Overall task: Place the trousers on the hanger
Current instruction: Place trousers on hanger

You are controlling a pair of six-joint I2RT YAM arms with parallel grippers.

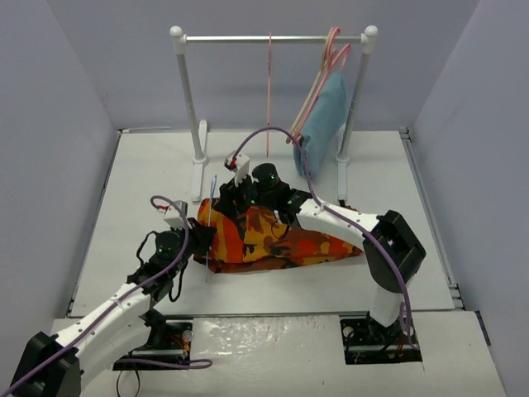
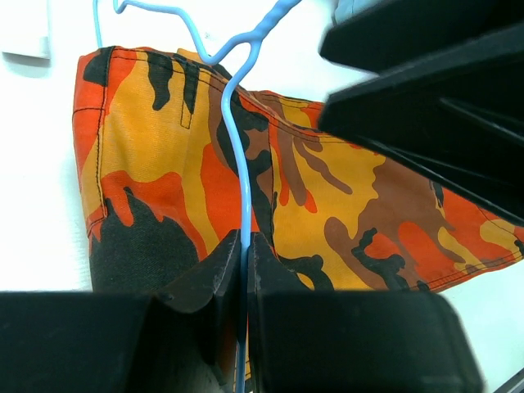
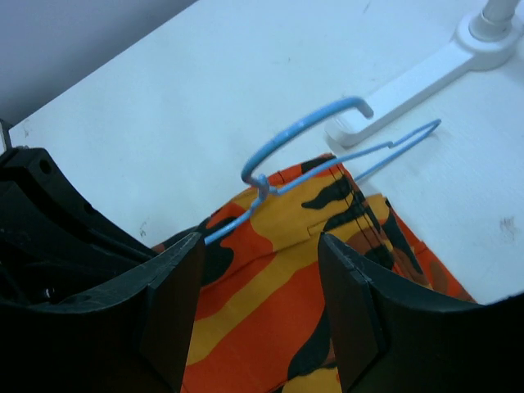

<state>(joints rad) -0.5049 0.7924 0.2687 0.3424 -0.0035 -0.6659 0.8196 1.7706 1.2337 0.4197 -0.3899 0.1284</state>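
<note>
The camouflage trousers (image 1: 273, 241) lie folded on the white table, mid-front. The thin light-blue wire hanger (image 1: 210, 217) stands at their left end, its hook up. My left gripper (image 1: 201, 240) is shut on the hanger's wire; in the left wrist view the wire (image 2: 242, 172) runs between the closed fingers (image 2: 211, 282) over the trousers (image 2: 344, 205). My right gripper (image 1: 254, 198) is open well above the trousers' far edge. In the right wrist view its fingers (image 3: 176, 303) flank the trousers (image 3: 270, 303), with the hanger (image 3: 303, 155) lying beyond them.
A white clothes rail (image 1: 273, 38) stands at the back with pink hangers (image 1: 329, 58), a light-blue garment (image 1: 324, 120) and a thin red hanger (image 1: 269, 91). Its left foot rests near the hanger. Grey walls enclose the table.
</note>
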